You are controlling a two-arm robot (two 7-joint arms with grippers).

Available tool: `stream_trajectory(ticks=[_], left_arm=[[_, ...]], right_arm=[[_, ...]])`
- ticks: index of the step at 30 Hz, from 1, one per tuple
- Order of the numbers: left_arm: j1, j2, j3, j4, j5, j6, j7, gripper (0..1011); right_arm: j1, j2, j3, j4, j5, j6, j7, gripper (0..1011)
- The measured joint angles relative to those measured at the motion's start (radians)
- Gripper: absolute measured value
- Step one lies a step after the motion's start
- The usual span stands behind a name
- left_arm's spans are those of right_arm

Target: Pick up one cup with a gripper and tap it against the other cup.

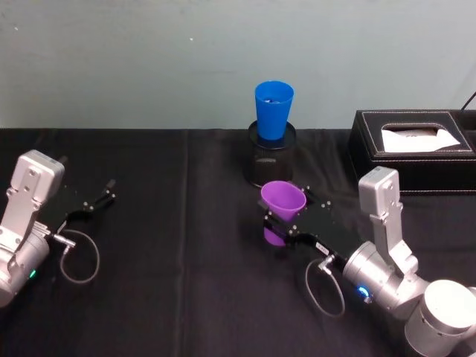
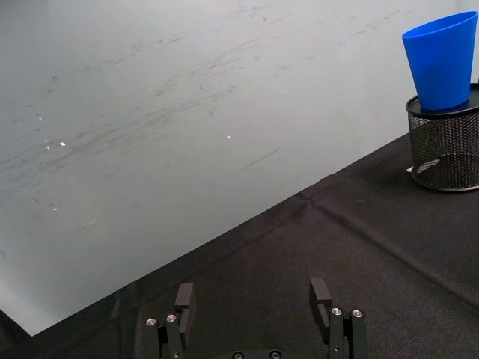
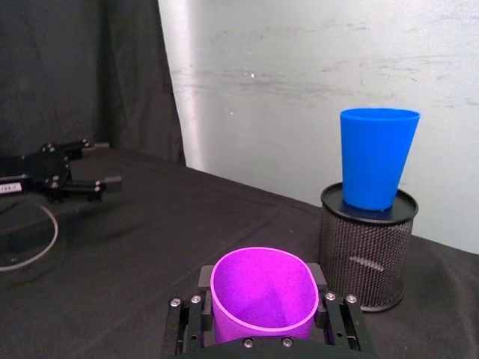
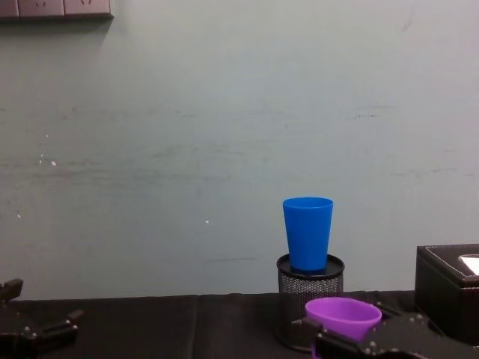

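A: Item one, the purple cup [image 1: 282,199]. Location?

B: Near the middle of the black table [image 1: 171,297], upright, mouth up. The right gripper [image 1: 288,216] is clamped on its wall below the rim, one finger [image 3: 206,278] each side. Whether its base touches the cloth, I cannot tell.

A: Item two, the blue cup [image 1: 273,110].

B: Upright on the lid of the black mesh holder [image 1: 270,165], at the far edge of the table by the wall. It stands higher than the purple cup, just beyond it and a little to the left.

A: Item three, the left gripper [image 1: 100,196].

B: Parked at the left side of the table, fingers apart, nothing between them.

A: Other stock?

B: A black tissue box [image 1: 413,149] at the far right, clear of the route.

A: Step in hand?

B: By my reading, bringing the held cup back from the blue one to set it down on the table. Advice: lower it first until its base rests on the cloth, then open the fingers slowly. Stay clear of the holder; the blue cup sits loose on a raised perch and a firm knock would likely topple it.
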Motion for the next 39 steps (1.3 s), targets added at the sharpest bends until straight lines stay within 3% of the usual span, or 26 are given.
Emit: stream_trajectory(ticks=[8,19,39], left_arm=[[0.000,0.000,0.000,0.000,0.000,0.000,0.000,1000],[0.000,0.000,0.000,0.000,0.000,0.000,0.000,1000],[0.000,0.000,0.000,0.000,0.000,0.000,0.000,1000]], right_arm=[[-0.032,-0.005,-0.001,-0.010,-0.064,-0.034,-0.024,731],[-0.050,-0.016,0.015,-0.008,-0.107,-0.061,-0.042,731],[-0.066,-0.041,0.035,0.023,-0.129,-0.084,-0.040,731]])
